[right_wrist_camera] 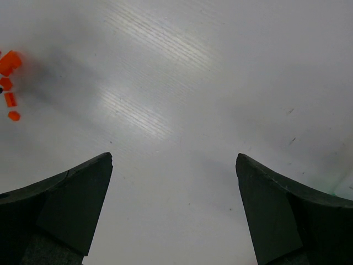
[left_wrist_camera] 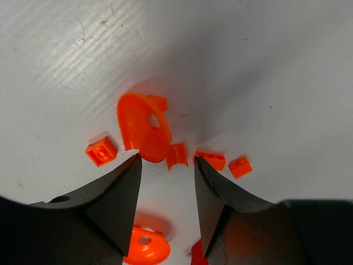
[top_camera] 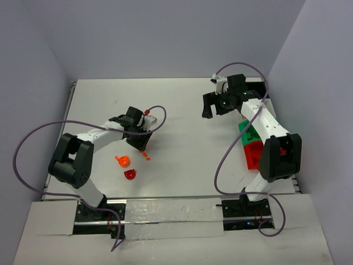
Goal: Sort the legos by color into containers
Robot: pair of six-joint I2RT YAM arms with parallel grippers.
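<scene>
Hovering low over the white desk (left_wrist_camera: 276, 66) with the left hand (left_wrist_camera: 167, 160), jaws parted and nothing gripped. Framing a cluster of orange legos (left_wrist_camera: 160, 141) just beyond the fingertips: a tilted round dish (left_wrist_camera: 137, 124) with a hole through it, a square brick (left_wrist_camera: 101, 151) to its left, a curved bit (left_wrist_camera: 177, 155) just beside its lower edge, then two small bricks (left_wrist_camera: 240, 167) to the right. Showing a flat orange ring (left_wrist_camera: 146, 247) between the fingers, closer to the wrist camera, and a red scrap (left_wrist_camera: 197, 255) beside it. Placing that cluster, seen from the top camera, left of the desk's centre, with a red round piece (top_camera: 130, 174) lying a little nearer the arm bases. Holding the right hand (right_wrist_camera: 174, 158) spread wide over bare desk just right of centre, gripping nothing. Finding the containers (top_camera: 251, 148) by the right edge, well apart from the legos: the green bin (top_camera: 245, 131), the red bin (top_camera: 255, 159) and a black bin visible, partly hidden under the right arm.
</scene>
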